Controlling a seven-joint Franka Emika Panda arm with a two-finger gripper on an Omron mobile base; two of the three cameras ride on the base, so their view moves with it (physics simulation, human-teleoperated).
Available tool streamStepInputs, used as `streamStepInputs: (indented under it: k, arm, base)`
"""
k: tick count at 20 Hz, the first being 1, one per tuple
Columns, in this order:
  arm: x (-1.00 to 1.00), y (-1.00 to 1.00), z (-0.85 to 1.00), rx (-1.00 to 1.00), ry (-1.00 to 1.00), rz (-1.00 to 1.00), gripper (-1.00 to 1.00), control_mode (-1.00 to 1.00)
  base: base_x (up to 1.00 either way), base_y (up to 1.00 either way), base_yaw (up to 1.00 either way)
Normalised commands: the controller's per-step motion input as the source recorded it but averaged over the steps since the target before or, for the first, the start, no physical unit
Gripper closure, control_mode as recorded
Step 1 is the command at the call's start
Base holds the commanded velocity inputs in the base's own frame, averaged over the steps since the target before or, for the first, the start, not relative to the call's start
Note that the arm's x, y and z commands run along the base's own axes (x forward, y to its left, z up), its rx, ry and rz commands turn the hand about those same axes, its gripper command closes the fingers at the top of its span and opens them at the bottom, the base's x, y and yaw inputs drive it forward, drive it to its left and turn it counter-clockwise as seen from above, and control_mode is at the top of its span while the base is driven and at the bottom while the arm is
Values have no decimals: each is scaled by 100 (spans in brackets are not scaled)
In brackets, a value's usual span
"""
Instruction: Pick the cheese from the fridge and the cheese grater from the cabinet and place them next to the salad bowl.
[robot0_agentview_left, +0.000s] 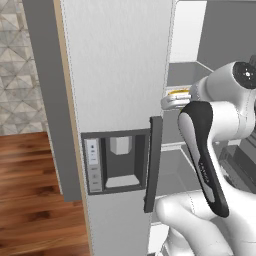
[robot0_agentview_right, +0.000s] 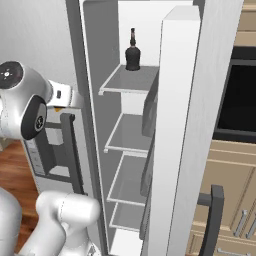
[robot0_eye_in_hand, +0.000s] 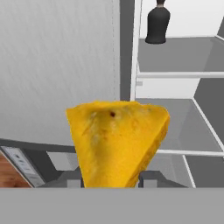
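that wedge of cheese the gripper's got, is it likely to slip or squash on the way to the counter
Probably not squash: the cheese keeps crisp wedge edges between the finger tips, so it seems stiff. Slipping looks more possible, since the wedge tapers toward the gripper. It's small beside the fridge shelves, so likely light.

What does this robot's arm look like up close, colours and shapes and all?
The arm is glossy white, built of rounded, tube-like segments. Dark caps mark the joints, and a long black strip runs down one link. The claw ends in two small dark grey fingertips.
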Motion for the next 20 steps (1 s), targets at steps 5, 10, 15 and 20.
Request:
streamStepInputs:
  k: [5, 10, 15, 20]
  arm:
    - [0, 0, 0, 0, 0, 0, 100, -100]
    - [0, 0, 0, 0, 0, 0, 100, -100]
    - [0, 0, 0, 0, 0, 0, 100, -100]
    - [0, 0, 0, 0, 0, 0, 100, -100]
  base:
    - [0, 0, 0]
    - [0, 0, 0]
    - [0, 0, 0]
    - [0, 0, 0]
